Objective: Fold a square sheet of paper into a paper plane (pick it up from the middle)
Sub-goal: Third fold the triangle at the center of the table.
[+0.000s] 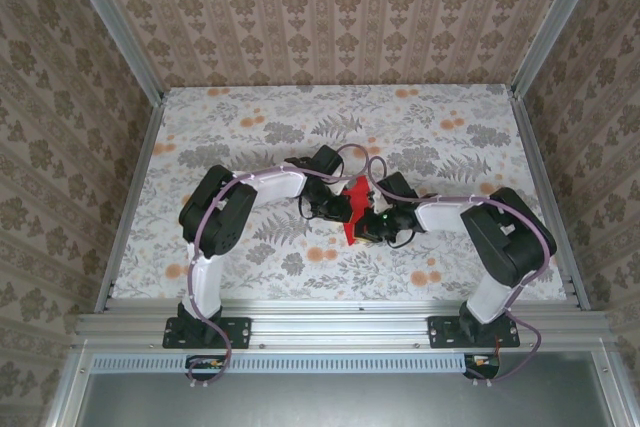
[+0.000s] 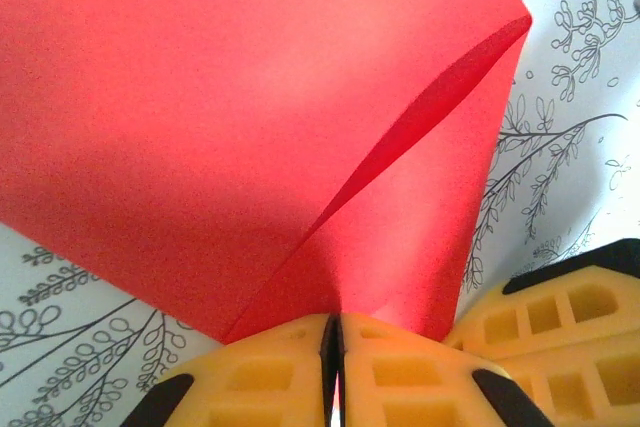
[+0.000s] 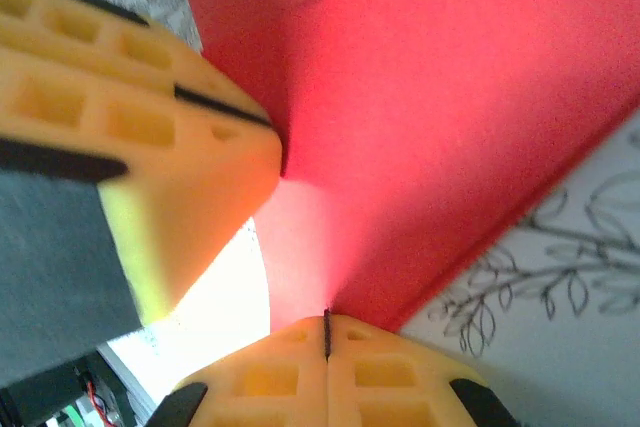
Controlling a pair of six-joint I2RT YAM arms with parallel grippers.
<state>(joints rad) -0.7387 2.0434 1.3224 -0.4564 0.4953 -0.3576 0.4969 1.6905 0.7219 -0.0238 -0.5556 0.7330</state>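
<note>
The bright red sheet of paper (image 1: 353,209) lies folded between both grippers, near the middle of the floral table. My left gripper (image 1: 338,209) pinches it from the left; in the left wrist view its yellow jaws (image 2: 333,332) are shut on the red paper (image 2: 230,137), which curls over in two layers. My right gripper (image 1: 372,217) grips it from the right; in the right wrist view its jaws (image 3: 327,325) are shut on the paper's edge (image 3: 440,117). The left gripper's yellow finger (image 3: 130,127) also touches the paper there.
The table (image 1: 250,127) wears a grey leaf cloth with small orange flower prints (image 1: 320,254). Aluminium rails (image 1: 130,197) and patterned walls enclose it on three sides. Both arms bend inward toward the centre, with open tabletop behind and to each side.
</note>
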